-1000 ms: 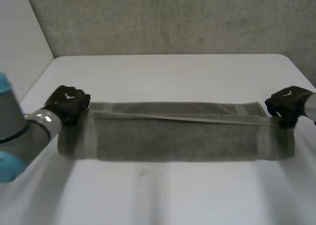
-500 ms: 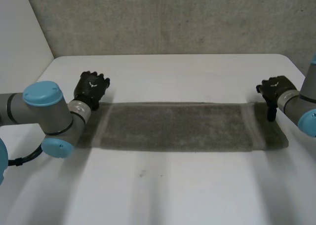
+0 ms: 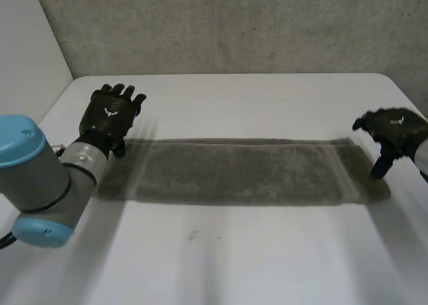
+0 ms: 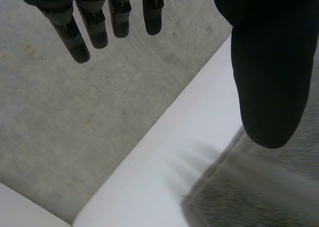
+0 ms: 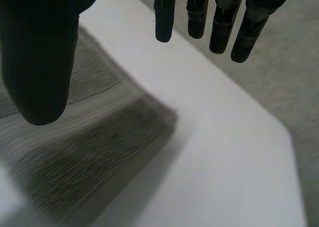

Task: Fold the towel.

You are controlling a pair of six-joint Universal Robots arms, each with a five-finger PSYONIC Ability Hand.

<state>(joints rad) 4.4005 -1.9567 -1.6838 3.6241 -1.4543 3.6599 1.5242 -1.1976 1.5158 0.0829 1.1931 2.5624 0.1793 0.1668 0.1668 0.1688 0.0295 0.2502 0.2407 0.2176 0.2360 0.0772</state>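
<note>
White table, grey concrete wall behind it.

Item 1, left hand: fingers straight and spread, thumb well apart from them, nothing held. It sits at the towel's left end, by the far corner, with its fingertips pointing to the wall. From the wrist, a towel corner lies under the thumb; whether they touch cannot be told.

Item 2, right hand: fingers straight, thumb wide of them, palm empty. It sits at the towel's right end, by the far corner. From the wrist, the towel's end lies below the thumb and bare table lies below the fingers.

Item 3, towel: grey, flat, one long narrow strip across the table, running from one hand to the other.

Item 4, left arm: grey with a light-blue cap, nearer than its hand, off the towel's left end.
</note>
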